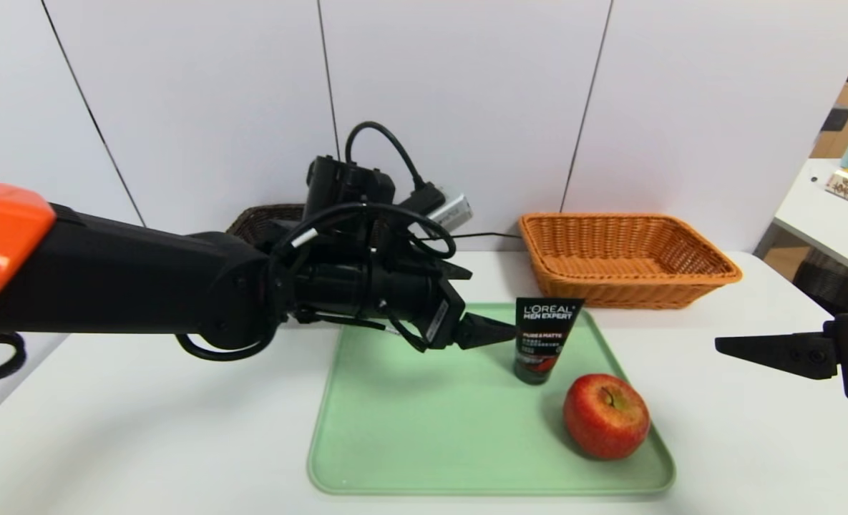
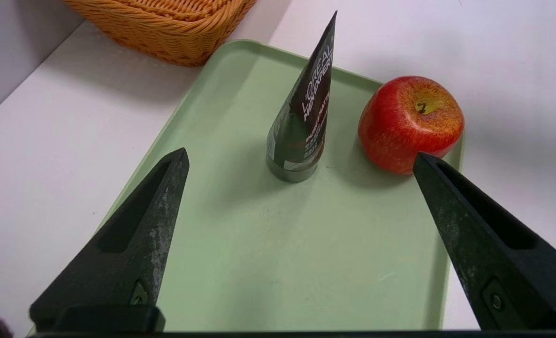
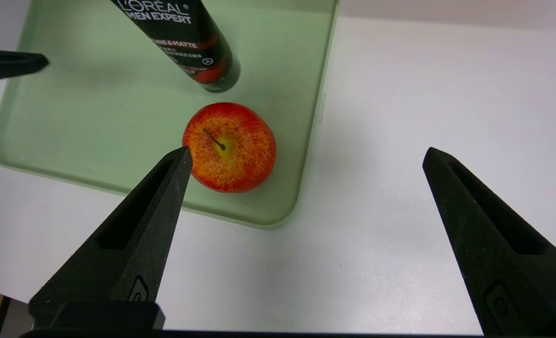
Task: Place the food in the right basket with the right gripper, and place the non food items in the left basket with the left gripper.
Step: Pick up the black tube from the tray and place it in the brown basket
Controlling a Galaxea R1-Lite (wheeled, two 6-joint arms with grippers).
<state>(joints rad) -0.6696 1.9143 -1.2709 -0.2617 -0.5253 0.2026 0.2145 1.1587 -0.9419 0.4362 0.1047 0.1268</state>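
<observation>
While the L'Oréal face-wash tube (image 1: 544, 340) stands cap-down at the head view's centre on the green tray (image 1: 395, 443), the left gripper (image 2: 301, 164) faces it, jaws apart. Probably light and squashy; grip its firmer lower body gently.

Left hand (image 2: 301, 159) spread wide, reaching rightward, right hand (image 3: 306, 155) spread wide, hovering

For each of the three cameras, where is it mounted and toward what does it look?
Head: above, facing forward and down at the green tray; both arms show.
Left wrist: behind the open left gripper, facing the tube.
Right wrist: behind the open right gripper, looking down at the apple.
Shared: tray, tube and apple appear in every view.
</observation>
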